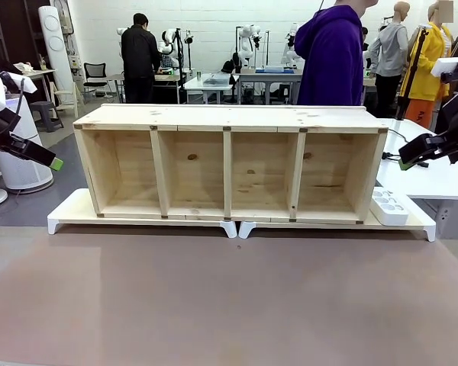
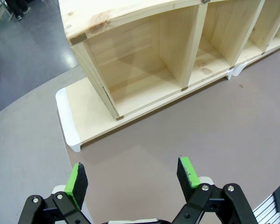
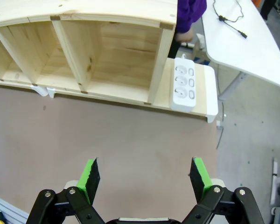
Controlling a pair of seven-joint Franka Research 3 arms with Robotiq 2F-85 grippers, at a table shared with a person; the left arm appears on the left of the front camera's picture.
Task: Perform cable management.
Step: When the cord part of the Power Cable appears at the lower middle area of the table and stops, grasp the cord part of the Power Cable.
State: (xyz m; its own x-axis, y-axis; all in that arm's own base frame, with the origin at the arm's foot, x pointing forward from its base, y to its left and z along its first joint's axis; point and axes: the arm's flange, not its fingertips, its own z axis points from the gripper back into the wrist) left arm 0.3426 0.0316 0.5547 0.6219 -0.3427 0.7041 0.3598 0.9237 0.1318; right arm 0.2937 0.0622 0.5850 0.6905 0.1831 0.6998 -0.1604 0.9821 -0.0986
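Observation:
The cable (image 3: pixel 226 18), a thin black cord with a small plug end, lies on the white side table (image 3: pixel 242 51) at the right; a short stretch of the cable (image 1: pixel 399 136) shows behind the shelf's right end. The wooden shelf (image 1: pixel 229 118) with its open compartments stands on white risers (image 1: pixel 72 213). My left gripper (image 2: pixel 132 176) hovers open over the brown mat, short of the shelf's left end (image 2: pixel 91 37). My right gripper (image 3: pixel 144 173) is open above the mat near the shelf's right end, holding nothing. Both grippers are raised at the table's sides, the left gripper (image 1: pixel 49 158) and the right gripper (image 1: pixel 403 158).
A white power strip (image 3: pixel 183 84) lies on the riser beside the shelf's right wall, also visible as the power strip (image 1: pixel 388 206). A person in a purple hoodie (image 1: pixel 332 57) stands behind the shelf, one hand (image 3: pixel 183 35) near its back right corner. The brown mat (image 1: pixel 229 297) lies in front.

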